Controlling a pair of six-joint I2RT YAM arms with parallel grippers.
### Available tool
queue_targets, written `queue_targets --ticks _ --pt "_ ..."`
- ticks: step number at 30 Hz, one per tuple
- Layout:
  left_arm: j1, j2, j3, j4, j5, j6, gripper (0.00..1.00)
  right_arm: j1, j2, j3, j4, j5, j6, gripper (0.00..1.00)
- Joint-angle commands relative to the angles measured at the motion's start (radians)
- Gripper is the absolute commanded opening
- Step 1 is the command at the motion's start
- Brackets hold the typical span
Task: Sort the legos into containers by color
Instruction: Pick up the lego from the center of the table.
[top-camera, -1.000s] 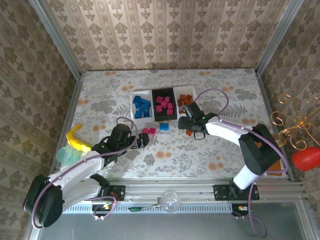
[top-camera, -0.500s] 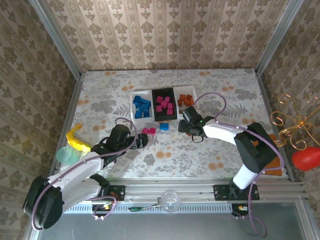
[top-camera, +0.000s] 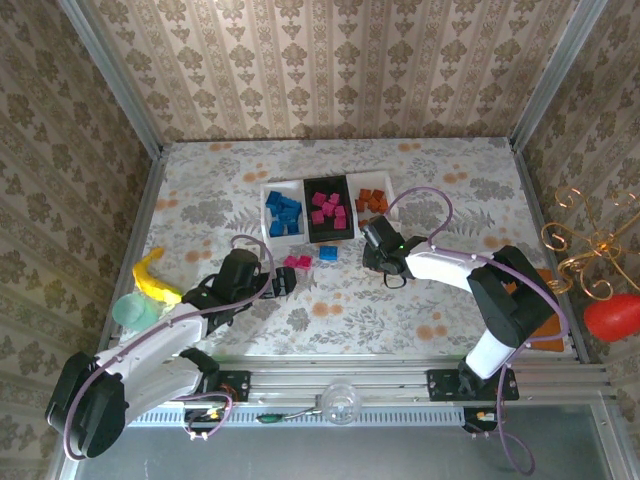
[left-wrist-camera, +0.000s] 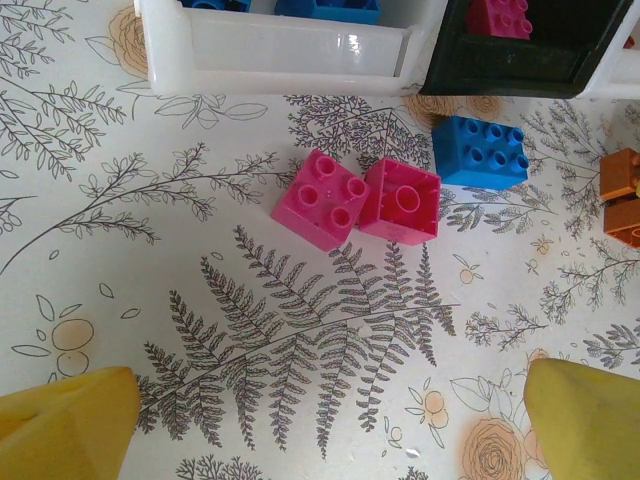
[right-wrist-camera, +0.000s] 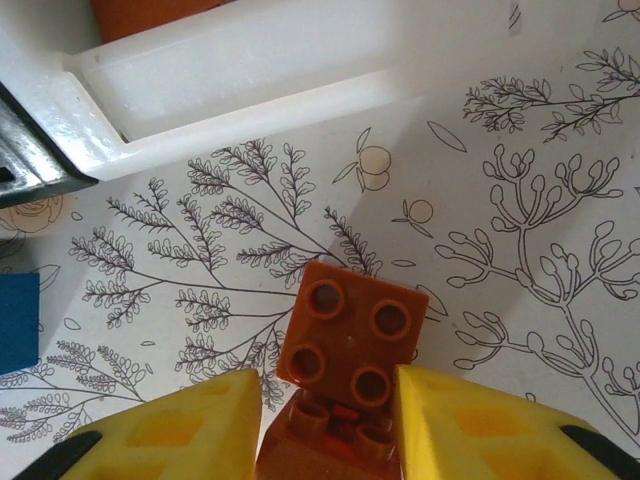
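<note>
Most legos (top-camera: 284, 212) sit sorted in the containers (top-camera: 266, 190); two pink bricks (left-wrist-camera: 322, 198) and a blue brick (left-wrist-camera: 480, 152) lie loose just beside them. My right gripper (right-wrist-camera: 328, 390) pinches an orange brick (right-wrist-camera: 352, 335) near the trays, while my left gripper (left-wrist-camera: 325, 400) hangs wide open.

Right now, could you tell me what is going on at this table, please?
Two robot arms are sorting toy bricks by color. The right gripper is clamped on an orange-brown brick on the table, just short of the right white tray, which holds other orange ones. The left gripper hangs open near two pink bricks and a blue brick lying loose in front of the trays. Blue bricks already sit in the left white tray, pink ones in the black middle tray.
</note>
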Motion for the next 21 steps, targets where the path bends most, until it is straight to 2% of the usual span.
queue_targets --ticks 1,4,6,8,9,10,15,21 --pt "0.006 -0.008 -0.009 0.010 0.005 -0.021 1.00 0.014 -0.031 -0.027 -0.076 -0.005 -0.007 0.39" --pt "0.006 -0.002 -0.006 0.016 0.009 -0.022 1.00 0.019 -0.071 -0.024 -0.091 0.004 -0.014 0.40" --pt "0.006 0.001 -0.006 0.018 0.011 -0.022 1.00 0.026 -0.089 -0.022 -0.106 0.011 -0.016 0.44" --pt "0.006 0.003 -0.006 0.020 0.011 -0.022 1.00 0.033 -0.095 -0.020 -0.128 0.022 -0.012 0.64" --pt "0.006 0.003 -0.008 0.021 0.012 -0.022 1.00 0.034 -0.092 -0.019 -0.138 0.027 -0.008 0.72" --pt "0.006 0.004 -0.009 0.023 0.013 -0.022 1.00 0.036 -0.087 -0.019 -0.141 0.028 -0.005 0.75" --pt "0.006 0.010 -0.012 0.031 0.016 -0.025 1.00 0.037 -0.031 -0.021 -0.116 0.013 0.008 0.76" --pt "0.006 0.000 -0.014 0.018 0.011 -0.023 1.00 0.037 0.042 0.000 -0.097 0.006 0.001 0.66"
